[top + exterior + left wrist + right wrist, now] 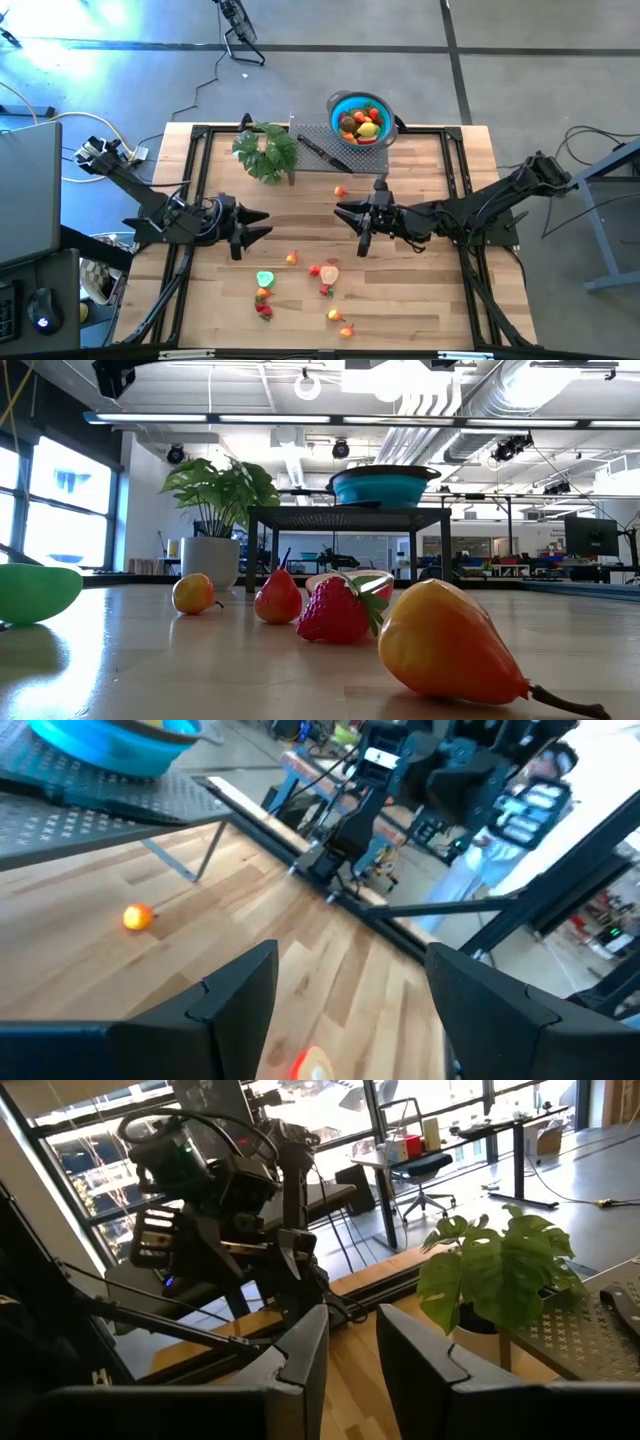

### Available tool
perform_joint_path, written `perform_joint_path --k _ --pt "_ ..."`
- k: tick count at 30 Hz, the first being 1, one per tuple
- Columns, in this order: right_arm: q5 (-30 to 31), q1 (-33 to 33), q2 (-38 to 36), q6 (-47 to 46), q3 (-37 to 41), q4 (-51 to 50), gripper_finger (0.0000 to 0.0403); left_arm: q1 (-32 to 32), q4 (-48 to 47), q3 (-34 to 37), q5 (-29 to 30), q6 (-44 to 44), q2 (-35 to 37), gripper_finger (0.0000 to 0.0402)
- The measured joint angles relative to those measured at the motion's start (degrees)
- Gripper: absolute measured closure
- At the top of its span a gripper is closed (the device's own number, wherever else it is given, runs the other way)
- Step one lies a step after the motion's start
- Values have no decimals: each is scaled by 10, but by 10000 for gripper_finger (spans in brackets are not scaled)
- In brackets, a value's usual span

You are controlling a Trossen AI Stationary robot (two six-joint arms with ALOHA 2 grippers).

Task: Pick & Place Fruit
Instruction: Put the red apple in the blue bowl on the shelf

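Note:
Several small toy fruits lie on the wooden table: an orange one (340, 191), an orange one (291, 258), red and pale pieces (322, 272), a green piece (265, 279), a strawberry (265, 311) and a yellow-orange pear (340, 320). The low view shows the pear (450, 645) and the strawberry (335, 610) close up. A blue bowl (360, 118) on a mesh rack holds more fruit. My left gripper (255, 225) (350, 1010) hovers open left of the fruit. My right gripper (352, 226) (352, 1355) hovers open mid-table, pointing left.
A potted leafy plant (267, 150) (500, 1280) stands at the far side beside the mesh rack (330, 150), on which a black-handled knife (322, 152) lies. A black frame (195, 170) borders the table. Bare wood lies between the two grippers.

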State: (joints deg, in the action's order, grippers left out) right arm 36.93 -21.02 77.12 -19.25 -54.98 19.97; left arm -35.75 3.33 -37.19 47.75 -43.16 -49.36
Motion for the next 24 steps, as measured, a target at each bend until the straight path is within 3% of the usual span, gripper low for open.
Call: perform_joint_path --k 8,15,20,24 --pt "0 0 0 0 0 0 321 -77 30 0 103 21 0 153" --pt "0 0 0 43 0 0 321 -150 93 0 216 132 0 153" --pt "-2 5 0 59 0 0 321 -169 102 0 253 159 0 153" --pt "-76 19 0 89 0 1 321 -168 101 0 256 159 0 153"
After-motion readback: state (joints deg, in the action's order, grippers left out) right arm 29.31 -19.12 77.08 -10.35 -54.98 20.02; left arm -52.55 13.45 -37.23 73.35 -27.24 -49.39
